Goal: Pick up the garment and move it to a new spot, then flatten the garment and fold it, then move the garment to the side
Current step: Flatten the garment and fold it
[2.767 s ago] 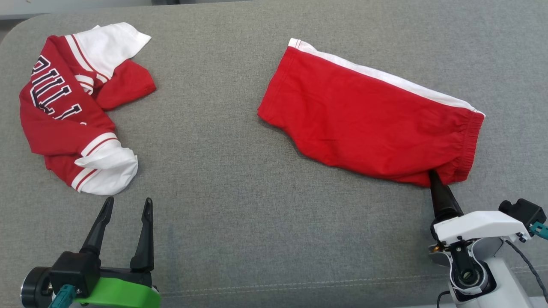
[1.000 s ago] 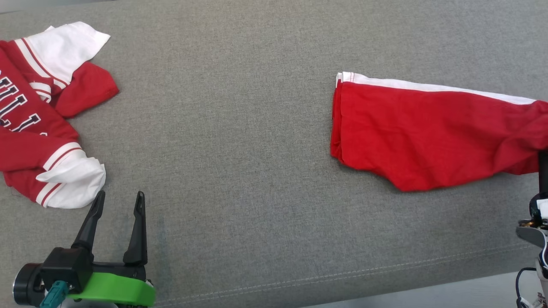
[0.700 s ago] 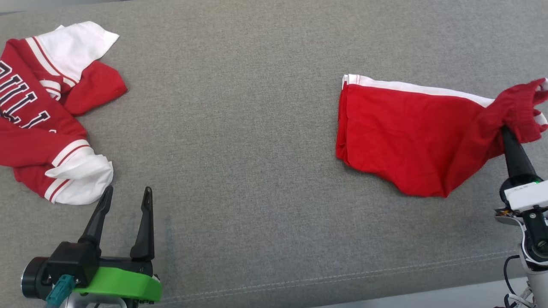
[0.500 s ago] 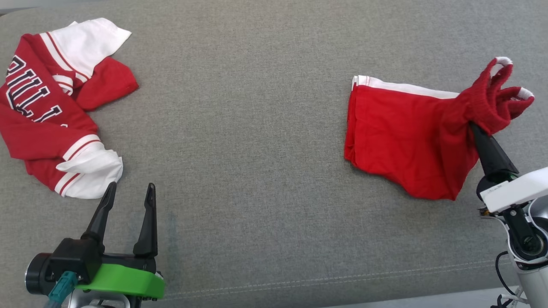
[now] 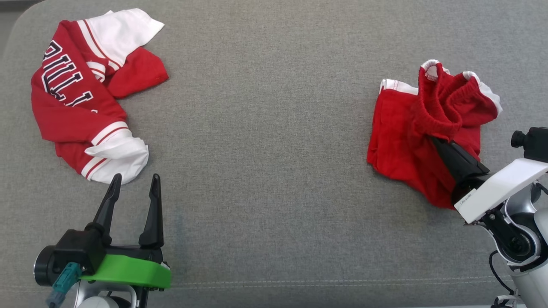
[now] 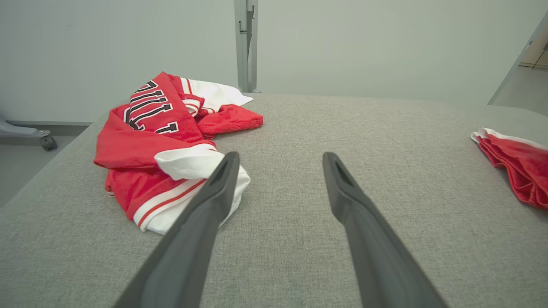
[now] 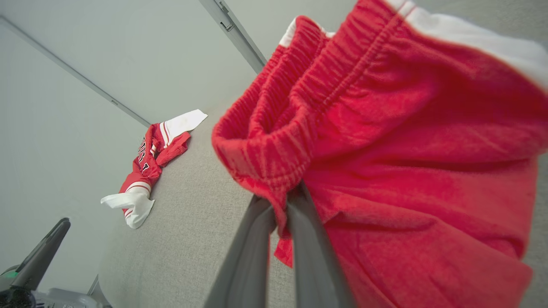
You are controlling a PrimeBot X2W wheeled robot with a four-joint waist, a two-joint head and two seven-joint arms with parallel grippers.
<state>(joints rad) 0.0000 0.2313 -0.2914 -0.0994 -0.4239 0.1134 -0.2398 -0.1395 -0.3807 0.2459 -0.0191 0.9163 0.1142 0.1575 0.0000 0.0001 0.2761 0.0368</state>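
The garment (image 5: 396,128) is a pair of bright red shorts with white side panels, bunched at the right of the grey cushion. My right gripper (image 5: 434,141) is shut on its gathered elastic waistband, which is lifted and curled over the leg part. The right wrist view shows the waistband of the garment (image 7: 385,149) pinched between the two dark fingers of my right gripper (image 7: 280,203). My left gripper (image 5: 135,179) stands open and empty at the lower left, in the left wrist view (image 6: 278,158) too, where an edge of the garment (image 6: 518,164) lies far right.
A crumpled red-and-white jersey (image 5: 77,98) with dark lettering lies at the far left, just beyond my left gripper's fingertips (image 6: 229,160). The grey cushion (image 5: 274,171) has open room in the middle; its seamed front edge (image 5: 274,282) runs along the bottom.
My right gripper has lifted the waistband and carried it left over the leg part, so the flat garment has bunched up. The head camera has shifted. The left gripper stays open.
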